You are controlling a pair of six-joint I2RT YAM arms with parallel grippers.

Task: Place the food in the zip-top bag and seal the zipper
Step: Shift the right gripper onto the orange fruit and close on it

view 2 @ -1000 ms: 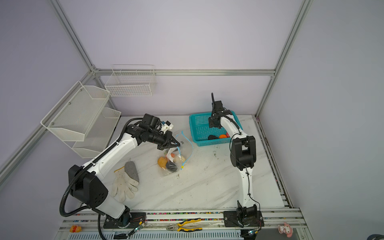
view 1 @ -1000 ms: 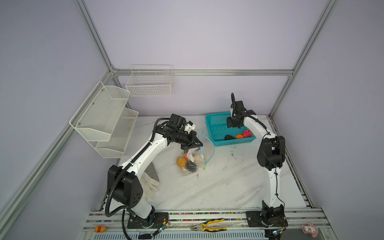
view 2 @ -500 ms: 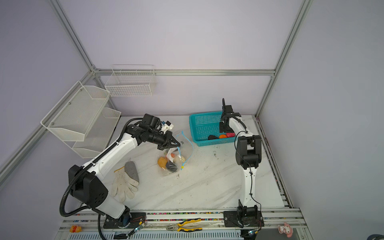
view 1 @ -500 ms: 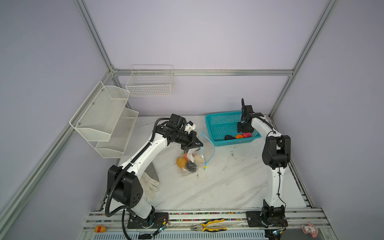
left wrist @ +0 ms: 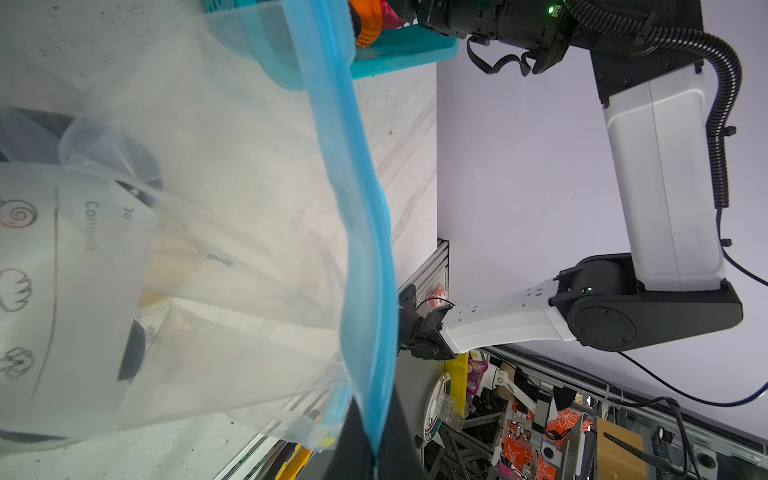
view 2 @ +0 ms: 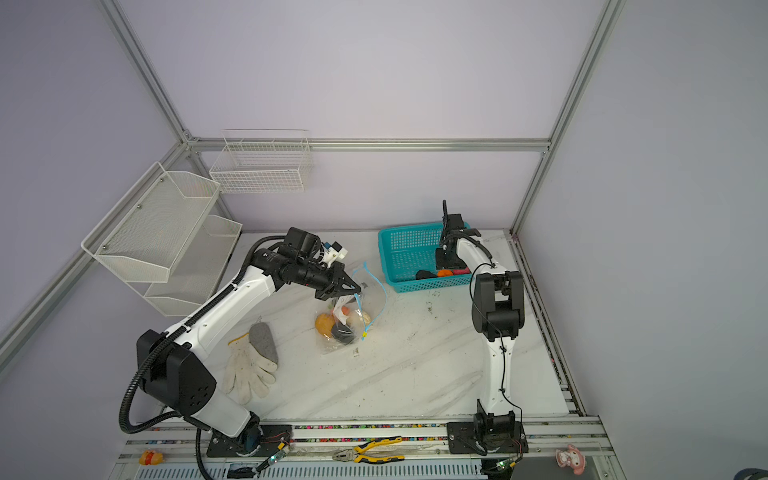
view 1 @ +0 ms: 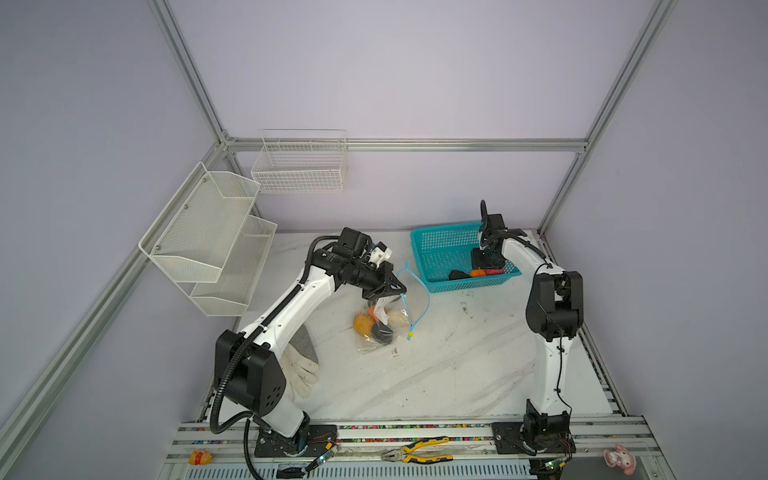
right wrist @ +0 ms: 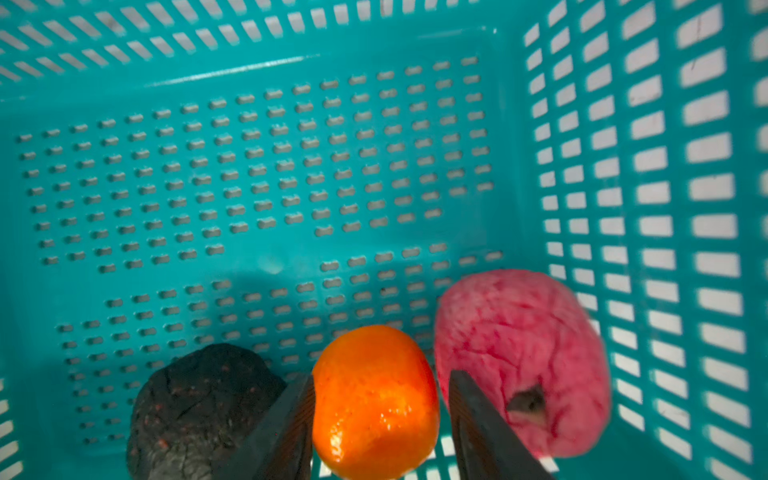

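The clear zip-top bag (view 1: pixel 386 324) (view 2: pixel 345 324) hangs from my left gripper (view 1: pixel 395 291) (left wrist: pixel 374 453), which is shut on the light-blue zipper (left wrist: pixel 357 166) at the bag's mouth. The mouth gapes open towards the basket. Yellow-orange (view 1: pixel 362 323), dark and cream food lies in the bag's bottom on the table. The yellow-green slider tab (view 1: pixel 410 333) dangles at the strip's end. My right gripper (right wrist: pixel 380 376) (view 1: pixel 486 264) is down in the teal basket (right wrist: pixel 249 166). Its open fingers straddle the orange fruit (right wrist: pixel 374 399). One finger touches it and a thin gap shows at the other. A pink fruit (right wrist: pixel 519 353) and a dark one (right wrist: pixel 199 407) flank it.
The teal basket (view 1: pixel 440 249) stands at the back right. A white glove (view 1: pixel 303 370) lies by the left arm's base. White wire shelves (view 1: pixel 208 241) hang on the left wall. Pliers (view 1: pixel 415 451), a small yellow-red figure (view 1: pixel 200 457) and a pink doll (view 1: pixel 621 459) sit on the front rail.
My right gripper has come down into the basket's near right corner over the orange fruit, its jaws narrowing. The left arm and the bag have stayed still.
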